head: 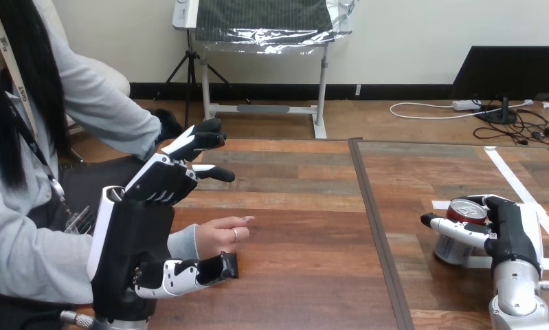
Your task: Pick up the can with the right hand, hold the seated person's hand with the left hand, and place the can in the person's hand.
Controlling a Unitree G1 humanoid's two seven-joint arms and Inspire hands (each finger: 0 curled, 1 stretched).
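Note:
A silver can with a red top (455, 240) stands on the table at the right. My right hand (513, 232) is beside it, fingers and thumb curled round the can. The person's hand (223, 234) rests on the table at the left, fingers pointing right. My left hand (135, 227) is raised next to that hand's wrist and is open. Its straight fingers (189, 146) reach out above and beyond the person's hand, and its thumb (196, 270) lies on the near side of the wrist. Whether the thumb touches the wrist I cannot tell.
A dark seam (372, 220) runs front to back through the middle of the wooden table (299, 275). White tape lines (515, 180) mark the right part around the can. The person's grey sleeve (24, 254) lies at the left edge.

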